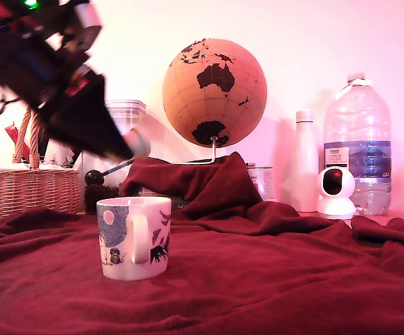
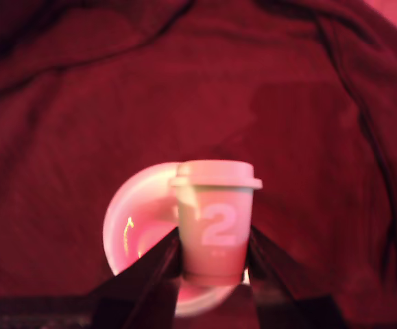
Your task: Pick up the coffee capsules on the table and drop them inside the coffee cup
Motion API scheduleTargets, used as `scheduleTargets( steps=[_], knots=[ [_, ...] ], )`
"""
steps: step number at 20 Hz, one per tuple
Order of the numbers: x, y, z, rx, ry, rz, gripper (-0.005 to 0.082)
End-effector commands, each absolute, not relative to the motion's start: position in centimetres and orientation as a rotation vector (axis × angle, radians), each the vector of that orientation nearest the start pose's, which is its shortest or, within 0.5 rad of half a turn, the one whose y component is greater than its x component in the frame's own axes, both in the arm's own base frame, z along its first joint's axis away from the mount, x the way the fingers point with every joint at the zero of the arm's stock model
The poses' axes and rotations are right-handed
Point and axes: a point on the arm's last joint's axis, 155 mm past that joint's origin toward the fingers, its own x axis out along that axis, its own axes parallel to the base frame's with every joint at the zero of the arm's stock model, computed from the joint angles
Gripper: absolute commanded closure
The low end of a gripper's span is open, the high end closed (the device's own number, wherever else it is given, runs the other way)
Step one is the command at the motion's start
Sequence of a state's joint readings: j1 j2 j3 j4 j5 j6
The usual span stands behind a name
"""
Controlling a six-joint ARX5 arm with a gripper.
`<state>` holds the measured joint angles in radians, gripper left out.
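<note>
Above the coffee cup [image 1: 133,237], toward the exterior view's left: gripper [image 2: 215,264] clamped on one coffee capsule [image 2: 217,223] marked "2", which the wrist view shows over the cup's open mouth; release is best made only once the capsule sits squarely over the opening, low enough not to bounce off the rim. Counter [image 1: 271,279]: deep-red fleece cloth in soft folds, cup upright near the front. Far side: wicker basket [image 1: 27,192], clear canister [image 1: 126,136], cork globe [image 1: 214,91], white bottle [image 1: 304,162], water bottle [image 1: 358,143], small white camera [image 1: 335,192].

Dim pink-red cast throughout (wrist view soft, exterior arm motion-blurred).
</note>
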<state>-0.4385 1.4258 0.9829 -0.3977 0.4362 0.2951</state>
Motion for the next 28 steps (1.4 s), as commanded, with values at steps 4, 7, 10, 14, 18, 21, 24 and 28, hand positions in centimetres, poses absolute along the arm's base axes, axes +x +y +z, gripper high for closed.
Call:
scheduleTargets(
  steps=[4,7,10,14,18,21,24,28],
  knots=[
    [32.8,-23.5,13.1,0.279,0.841,-0.922,0.0574],
    [33.0,-23.3,12.1,0.307,0.913,-0.911,0.0574],
    [32.9,-23.5,11.3,0.331,0.959,-0.910,0.0574],
    [32.3,-23.4,9.7,0.375,1.030,-0.909,0.0574],
    [31.7,-23.3,8.8,0.392,1.066,-0.911,0.0574],
    [31.8,-23.2,8.8,0.395,1.067,-0.907,0.0574],
    [31.8,-23.2,8.8,0.396,1.065,-0.904,0.0574],
    [32.1,-23.5,9.0,0.392,1.046,-0.908,0.0574]
  ],
)
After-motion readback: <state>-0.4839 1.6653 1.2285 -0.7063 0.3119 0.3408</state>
